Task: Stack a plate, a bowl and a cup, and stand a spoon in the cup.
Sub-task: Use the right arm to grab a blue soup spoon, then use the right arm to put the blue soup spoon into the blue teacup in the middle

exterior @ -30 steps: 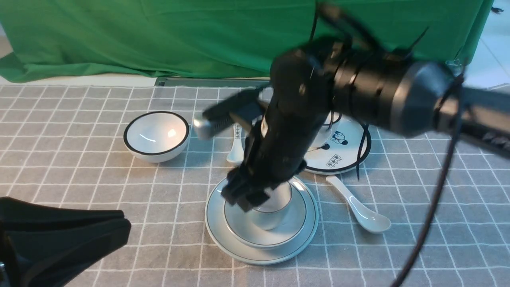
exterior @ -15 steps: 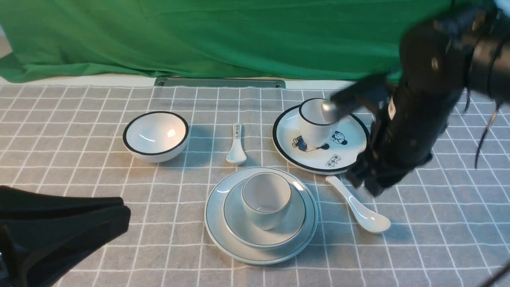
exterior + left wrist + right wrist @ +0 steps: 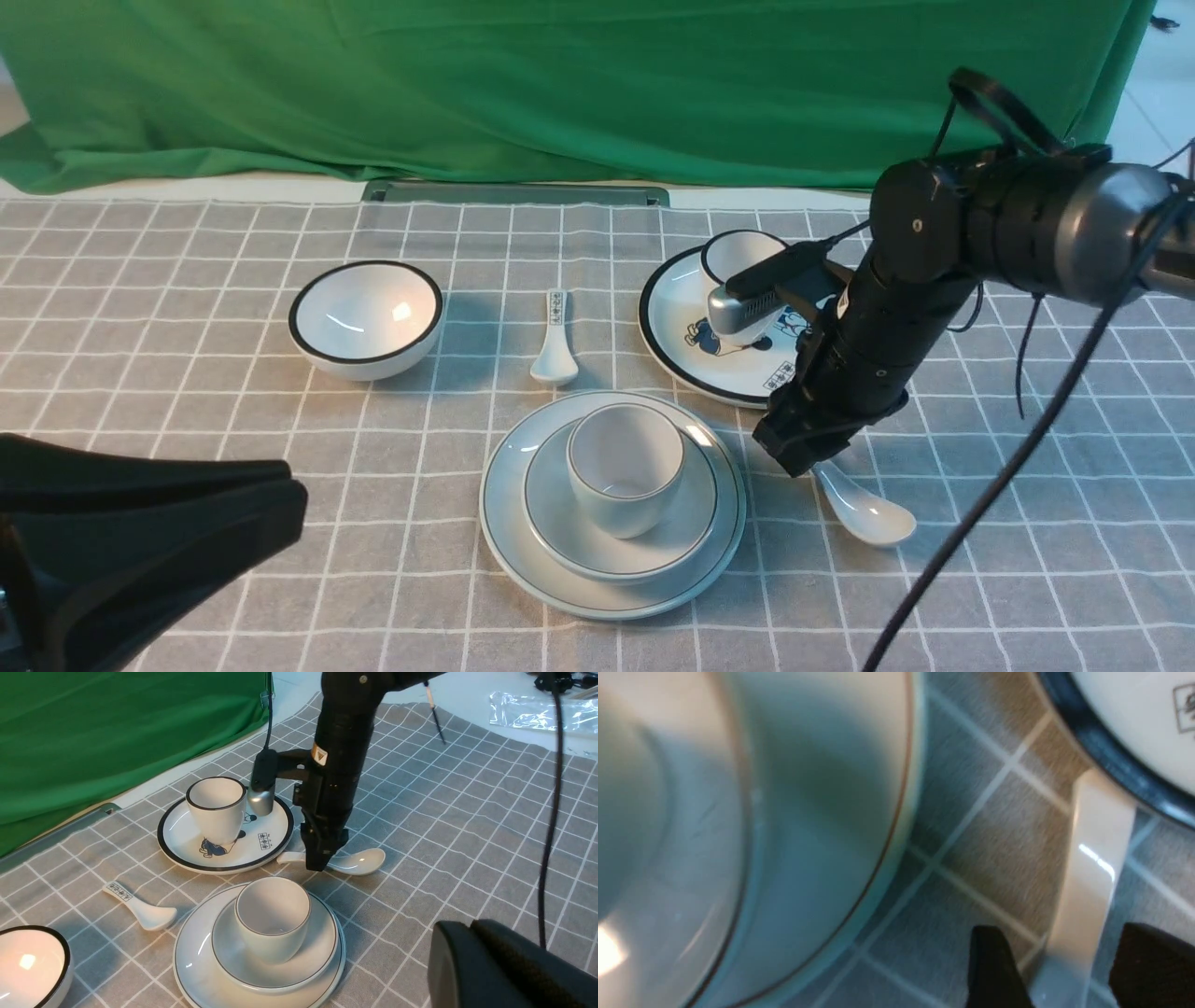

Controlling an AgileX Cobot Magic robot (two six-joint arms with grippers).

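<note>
Right wrist view: your right hand (image 3: 1045,961) is spread, fingers astride the plain spoon's handle (image 3: 1092,868).
That spoon lies right of the plain plate (image 3: 613,602), which carries bowl (image 3: 551,523) and cup (image 3: 624,467); your left hand (image 3: 294,509) is pressed together.

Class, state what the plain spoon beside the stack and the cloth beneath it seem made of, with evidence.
Plain spoon: probably glazed ceramic, smooth and glossy; bright highlights show on its white surface, though glossy plastic is possible.

Cloth: apparently woven fabric, matt; its printed-looking grid bends over slight ripples.
</note>
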